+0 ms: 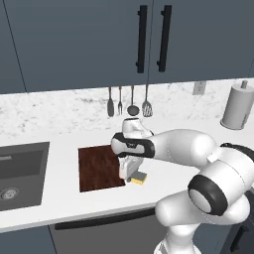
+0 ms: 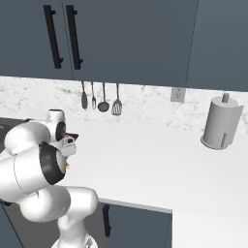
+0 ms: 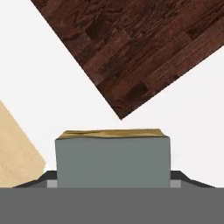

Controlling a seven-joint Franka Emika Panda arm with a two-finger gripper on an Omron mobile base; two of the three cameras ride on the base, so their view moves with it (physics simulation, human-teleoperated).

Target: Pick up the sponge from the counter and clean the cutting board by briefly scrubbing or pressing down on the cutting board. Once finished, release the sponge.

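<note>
White counter (image 1: 64,198) has loads of free space right of the cutting board (image 1: 99,167), all the way over to the paper towel roll (image 1: 239,106), with the sink (image 1: 22,173) sitting off to the board's left. Gripper (image 1: 130,174) is down low by the board's right edge, fingers clamped on the sponge (image 3: 112,159). Hand view has the sponge sitting just off a board corner (image 3: 121,117), over bare counter. Utensils (image 1: 128,101) hang on the backsplash behind.
</note>
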